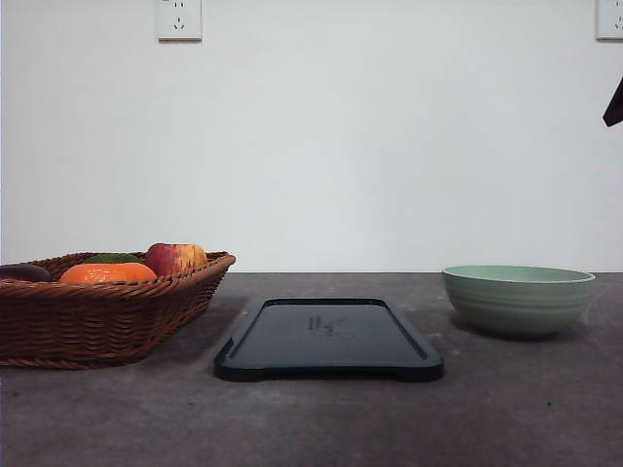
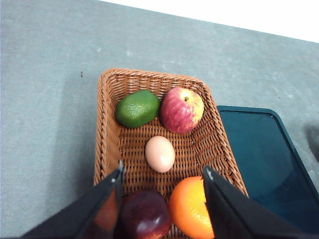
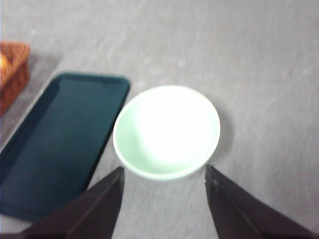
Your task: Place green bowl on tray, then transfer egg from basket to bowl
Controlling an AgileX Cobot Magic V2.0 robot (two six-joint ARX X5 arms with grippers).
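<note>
Hovering above the green bowl [image 3: 167, 132] with my right gripper [image 3: 163, 191], I have its fingers spread wide and holding nothing; the bowl sits on the bare table [image 1: 311, 428], just beside the tray [image 1: 329, 341] and not yet on it. My left gripper [image 2: 163, 196] hangs over the basket [image 2: 107, 149], also spread open and empty, with the egg [image 2: 160, 154] lying loose near the middle of the weave, apart from the apple [image 2: 181, 110], the green fruit [image 2: 137, 108], the orange [image 2: 192, 209] and a dark red fruit [image 2: 144, 216].

I judge the bowl to be glazed ceramic: stiff, fairly heavy, slick on the surface, and liable to chip if dropped. Its width looks too much to span, so I would pinch the rim, one finger inside the wall and one outside, and keep it level while carrying. The egg looks light, smooth and brittle; I would close across its narrow waist gently, coming straight down where the neighbours leave room.
</note>
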